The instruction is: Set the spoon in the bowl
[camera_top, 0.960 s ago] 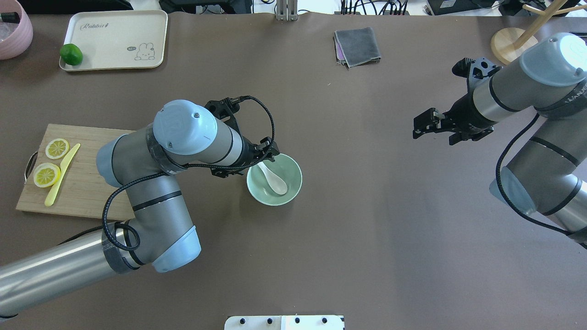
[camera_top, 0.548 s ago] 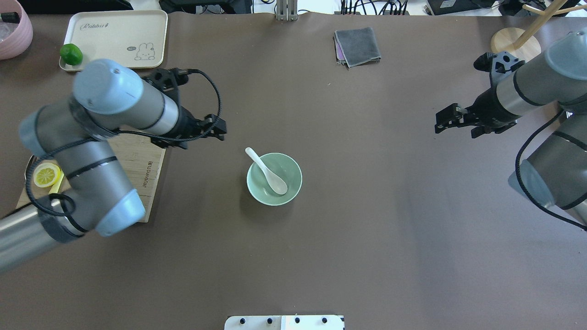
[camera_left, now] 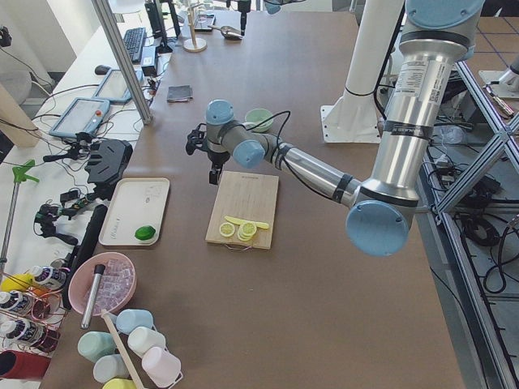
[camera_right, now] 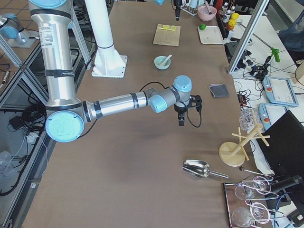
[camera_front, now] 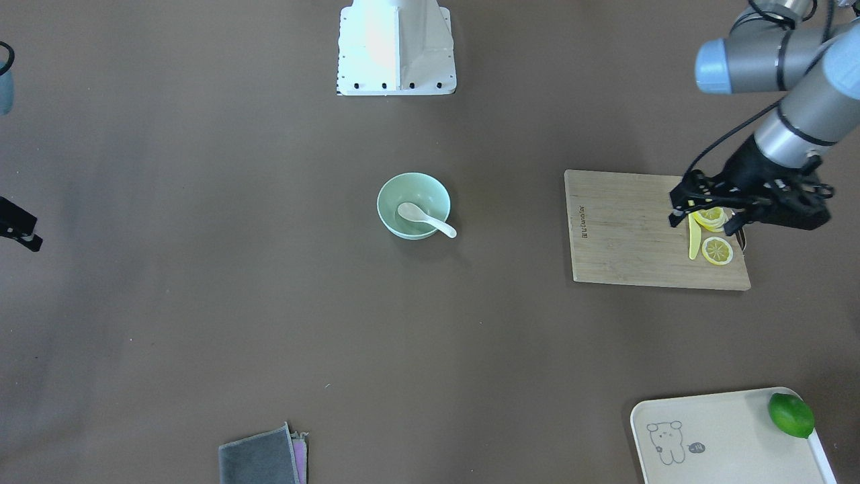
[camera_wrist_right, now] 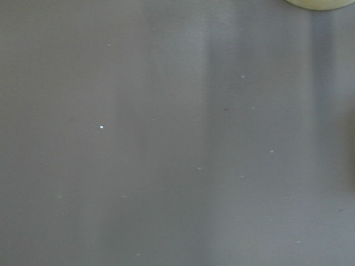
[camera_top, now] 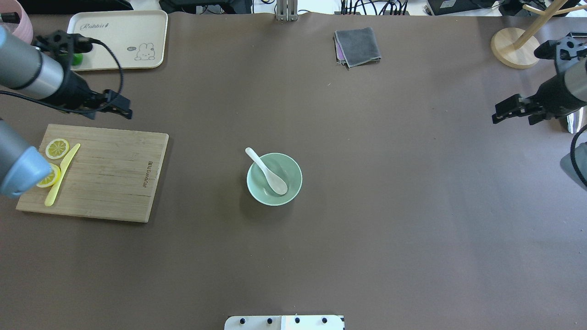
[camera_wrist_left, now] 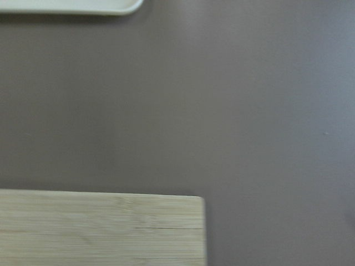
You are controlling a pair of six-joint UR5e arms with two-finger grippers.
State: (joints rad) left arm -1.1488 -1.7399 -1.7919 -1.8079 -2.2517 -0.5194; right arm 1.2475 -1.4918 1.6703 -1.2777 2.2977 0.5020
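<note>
Seen from overhead, the bowl [camera_top: 290, 170] sits near the middle of the table [camera_top: 390, 220] with the spoon [camera_top: 268, 172] in it. The scoop lies on the bowl's floor and the handle leans out over the rim toward 10 o'clock. Nothing grips the spoon, and both arms are well apart from it. The left gripper [camera_top: 122, 109] hangs between 9 and 10 o'clock of the bowl, above bare table just past the 12 o'clock edge of the board [camera_top: 110, 183]. Its fingers look spread with nothing between them. Its wrist camera shows none of them, only a corner of the board, brown table and a strip of the tray's edge. The right gripper [camera_top: 500, 113] hangs between 2 and 3 o'clock of the bowl, out near the table's right side. Its fingers also look spread and bare, and its wrist camera gives only blurred table and an edge of the wooden stand's base. The board lies at 9 o'clock of the bowl. Lemon slices [camera_top: 57, 148] and a yellow knife [camera_top: 62, 176] lie at the board's 9 o'clock end, one slice partly under the left arm's elbow. A tray [camera_top: 119, 41] sits at 10 to 11 o'clock of the bowl by the far edge. A lime [camera_front: 791, 415] rests on the tray's corner and is mostly covered by the left wrist from overhead. A folded grey cloth [camera_top: 357, 46] lies at 1 o'clock of the bowl, and a wooden stand [camera_top: 509, 46] sits at 2 o'clock near the far right corner.
</note>
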